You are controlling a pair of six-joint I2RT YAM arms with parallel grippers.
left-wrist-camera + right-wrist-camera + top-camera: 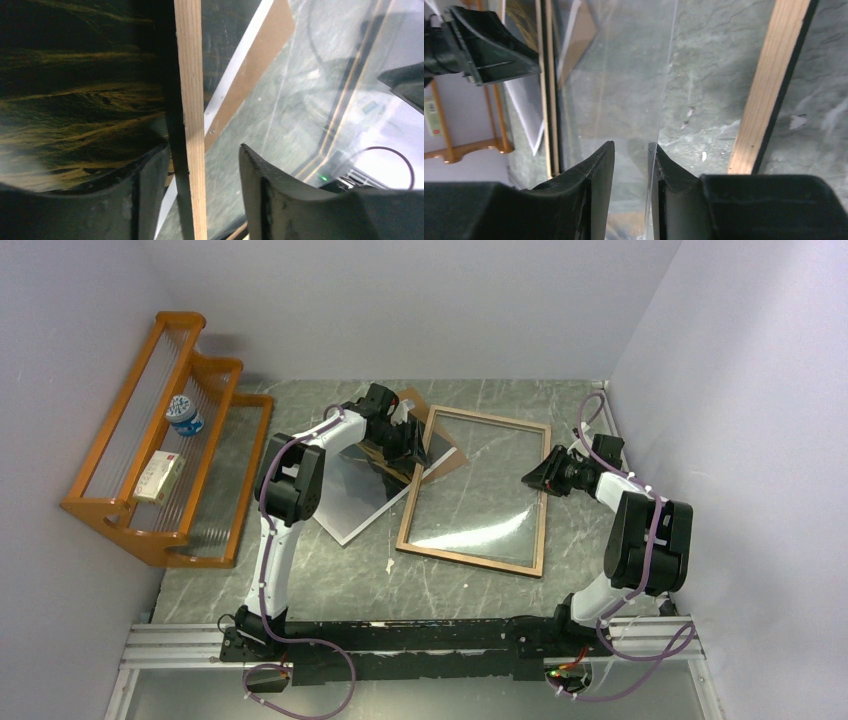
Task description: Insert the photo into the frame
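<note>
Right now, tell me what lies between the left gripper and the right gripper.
The frame, with the clear pane inside its rails, spans from left gripper to right gripper; the top view shows it.

Even overhead light, white glare on the clear pane (pixel 480 530), soft blur in wrist views

Brown-railed frame (pixel 490 416) lies flat; photo (pixel 350 500) and left gripper (pixel 412 445) at its left rail, right gripper (pixel 532 477) at its right.
</note>
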